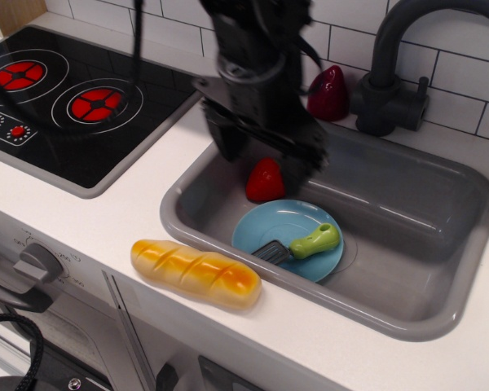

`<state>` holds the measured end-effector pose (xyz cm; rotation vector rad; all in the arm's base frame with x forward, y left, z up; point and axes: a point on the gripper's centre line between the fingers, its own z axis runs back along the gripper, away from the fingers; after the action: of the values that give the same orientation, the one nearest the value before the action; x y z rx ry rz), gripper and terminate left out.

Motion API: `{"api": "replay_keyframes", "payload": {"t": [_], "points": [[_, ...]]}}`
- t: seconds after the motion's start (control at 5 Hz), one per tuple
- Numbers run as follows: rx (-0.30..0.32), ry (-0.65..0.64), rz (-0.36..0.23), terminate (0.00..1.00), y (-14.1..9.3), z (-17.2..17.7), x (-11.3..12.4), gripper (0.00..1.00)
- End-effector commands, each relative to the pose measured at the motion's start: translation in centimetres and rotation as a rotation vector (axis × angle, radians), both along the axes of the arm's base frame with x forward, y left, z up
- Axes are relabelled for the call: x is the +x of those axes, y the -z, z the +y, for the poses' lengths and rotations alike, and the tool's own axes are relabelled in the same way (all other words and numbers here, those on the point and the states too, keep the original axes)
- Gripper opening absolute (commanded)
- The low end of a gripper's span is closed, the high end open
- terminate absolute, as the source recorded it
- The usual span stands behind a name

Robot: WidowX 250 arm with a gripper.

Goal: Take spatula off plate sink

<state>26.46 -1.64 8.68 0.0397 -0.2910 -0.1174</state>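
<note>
The spatula [303, 243], with a lime-green handle and a dark grey slotted blade, lies flat on the light blue plate [279, 221] on the floor of the grey sink [407, 236]. My gripper [266, 159] is blurred by motion. It hangs over the sink's back left part, above the red pepper toy [266, 182] and up and left of the spatula. Its two fingers stand wide apart and hold nothing.
A toy bread loaf [196, 273] lies on the white counter in front of the sink. The black stovetop [65, 106] is at the left. A dark red toy [328, 92] stands beside the dark faucet [389, 73] at the back.
</note>
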Motion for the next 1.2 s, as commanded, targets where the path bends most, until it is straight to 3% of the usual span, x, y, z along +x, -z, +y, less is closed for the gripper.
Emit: {"api": "replay_keyframes", "payload": {"t": [0.0,0.2,0.4,0.8,1.0], "points": [[-0.053,0.205,0.104,0.00,1.7,-3.4,1.0,1.00],[-0.039,0.226,0.120,0.00,3.2,-4.2,1.5,1.00],[-0.024,0.249,0.111,0.00,4.1,-3.7,0.7,1.00],[0.021,0.246,0.054,0.00,6.3,-3.2,2.0,1.00],[0.018,0.246,0.063,0.00,7.2,-3.2,2.6,1.00]]}}
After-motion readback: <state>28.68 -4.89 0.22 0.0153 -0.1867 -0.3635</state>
